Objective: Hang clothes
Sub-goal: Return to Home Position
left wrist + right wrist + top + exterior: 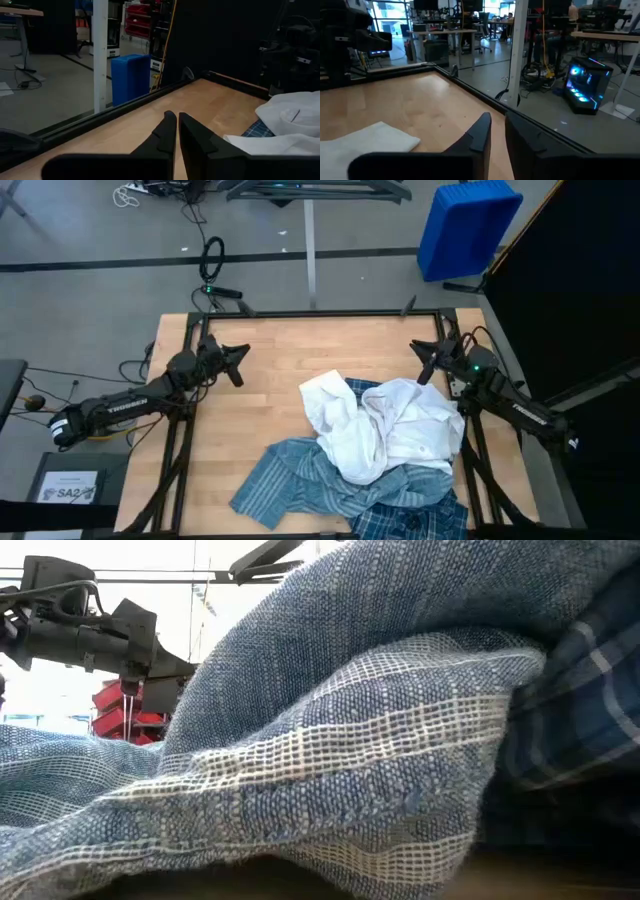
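Note:
Three clothes lie heaped on the near half of the wooden table. A white shirt [375, 430] is crumpled on top. Under it, a light blue striped shirt [290, 480] spreads toward the near left and fills the low view [300, 760]. A darker plaid shirt [410, 515] peeks out at the near edge. My left gripper [240, 358] hovers at the table's far left, fingers nearly together [176, 120], holding nothing. My right gripper [420, 358] hovers at the far right, just beyond the white shirt. Its fingers [497, 122] are close together with nothing between them.
Bare wood [320, 350] lies between the two grippers on the far half of the table. A black frame rail [320, 313] runs round the table. A blue bin [465, 225] stands on the floor beyond the far right corner.

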Motion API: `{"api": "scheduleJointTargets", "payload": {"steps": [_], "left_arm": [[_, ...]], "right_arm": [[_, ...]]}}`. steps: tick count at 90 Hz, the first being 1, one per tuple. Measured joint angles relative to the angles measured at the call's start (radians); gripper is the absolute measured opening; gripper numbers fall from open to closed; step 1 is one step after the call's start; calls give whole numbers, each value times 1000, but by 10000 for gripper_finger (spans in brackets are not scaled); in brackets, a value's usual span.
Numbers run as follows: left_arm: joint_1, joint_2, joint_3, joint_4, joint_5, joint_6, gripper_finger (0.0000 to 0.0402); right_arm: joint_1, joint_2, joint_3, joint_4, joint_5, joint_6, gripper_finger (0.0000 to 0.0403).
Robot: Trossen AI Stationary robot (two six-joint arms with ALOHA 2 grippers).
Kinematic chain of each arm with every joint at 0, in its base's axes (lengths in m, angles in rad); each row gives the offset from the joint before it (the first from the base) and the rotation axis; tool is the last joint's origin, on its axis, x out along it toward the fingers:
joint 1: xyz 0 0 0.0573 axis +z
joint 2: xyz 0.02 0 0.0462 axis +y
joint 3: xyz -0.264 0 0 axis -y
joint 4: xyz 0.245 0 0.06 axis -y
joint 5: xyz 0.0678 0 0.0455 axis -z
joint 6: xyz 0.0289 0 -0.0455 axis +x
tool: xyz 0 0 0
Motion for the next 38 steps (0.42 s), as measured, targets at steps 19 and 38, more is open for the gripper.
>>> {"api": "scheduleJointTargets", "payload": {"steps": [19, 38], "left_arm": [[0, 0, 0, 0, 0, 0, 1], [0, 0, 0, 0, 0, 0, 1]], "right_arm": [[0, 0, 0, 0, 0, 0, 27], [0, 0, 0, 0, 0, 0, 35]]}}
